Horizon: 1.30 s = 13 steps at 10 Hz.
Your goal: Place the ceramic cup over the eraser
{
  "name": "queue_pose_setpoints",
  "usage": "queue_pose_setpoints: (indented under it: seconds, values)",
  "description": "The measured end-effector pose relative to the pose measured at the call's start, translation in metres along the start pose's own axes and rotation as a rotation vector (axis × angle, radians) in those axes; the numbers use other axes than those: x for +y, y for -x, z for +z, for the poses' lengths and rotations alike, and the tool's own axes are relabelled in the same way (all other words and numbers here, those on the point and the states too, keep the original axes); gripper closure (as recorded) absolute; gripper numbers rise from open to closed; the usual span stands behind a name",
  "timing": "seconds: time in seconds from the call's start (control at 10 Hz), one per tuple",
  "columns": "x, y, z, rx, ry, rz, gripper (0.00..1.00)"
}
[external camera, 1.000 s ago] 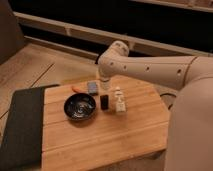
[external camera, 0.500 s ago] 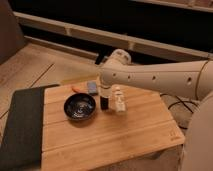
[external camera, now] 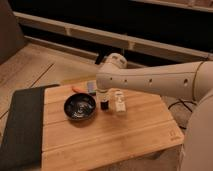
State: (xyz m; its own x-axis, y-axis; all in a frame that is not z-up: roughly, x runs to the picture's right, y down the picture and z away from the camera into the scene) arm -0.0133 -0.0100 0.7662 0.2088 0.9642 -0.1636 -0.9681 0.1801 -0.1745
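The eraser (external camera: 104,105) stood upright on the wooden board (external camera: 125,136), directly beneath the gripper (external camera: 103,94). The gripper hung low at the end of the pale arm (external camera: 150,80), which reached in from the picture's right. The claw was shut, but whether it was holding something thin could not be told. A pale form sat just above the eraser, but the ceramic cup could not be made out apart from the claw itself. Just beside the claw, toward the arm's base, stood a narrow white bottle-like object (external camera: 119,102). On the claw's other side, near it and slightly closer to the camera, sat a dark round bowl (external camera: 79,107). Behind the claw lay a blue-grey block (external camera: 91,87), with an orange object (external camera: 77,89) beside it. Well to the left of the bowl, a dark mat (external camera: 20,125) covered the board's left end.
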Motion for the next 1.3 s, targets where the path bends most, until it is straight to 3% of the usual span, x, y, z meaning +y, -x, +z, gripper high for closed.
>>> queue_pose_setpoints:
  seconds: [0.6,1.0,1.3]
  values:
    - [-0.010,-0.005,0.018,0.034,-0.036,0.007,1.00]
    - [-0.010,-0.003,0.045,0.030,0.004,-0.023,1.00]
    - [-0.007,-0.021,0.080,0.091,0.044,-0.038,1.00]
